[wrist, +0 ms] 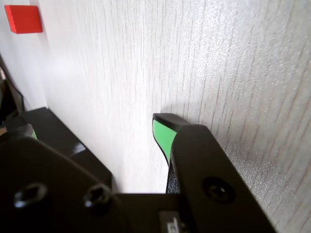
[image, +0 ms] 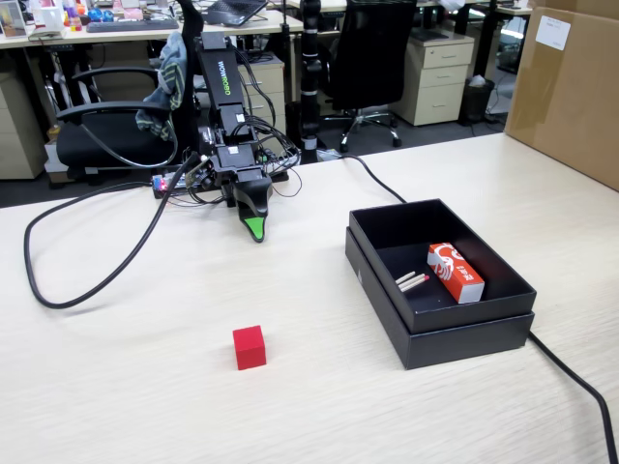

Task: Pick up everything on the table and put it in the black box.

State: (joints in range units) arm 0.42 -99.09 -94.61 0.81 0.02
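— What did the fixed view give you?

— My gripper (image: 255,232) hung low over the table (image: 116,387), its green tip pointing down near the arm's base at the far side. From there only one tip showed, so that view did not settle how the jaws stood. The red cube (image: 250,347) sat alone on the bare wood, nearer the camera and well apart from my gripper. To its right stood the black box (image: 464,333), resting on the table with the cube outside it. Inside the box lay a red-and-white carton (image: 456,273) and, just beside it on the left, a few pale sticks (image: 412,281). A black cable (image: 87,275) looped across the table on the left, and a brown cardboard carton (image: 571,92) stood at the far right.

— And the wrist view?

— There my gripper (wrist: 92,128) filled the lower part of the picture. One green-faced finger (wrist: 163,133) stood right of centre, the other at the far left edge, with bare table (wrist: 194,58) between them — the jaws were spread and held nothing. The cube (wrist: 23,19) showed in the top left corner, well clear of both fingers.
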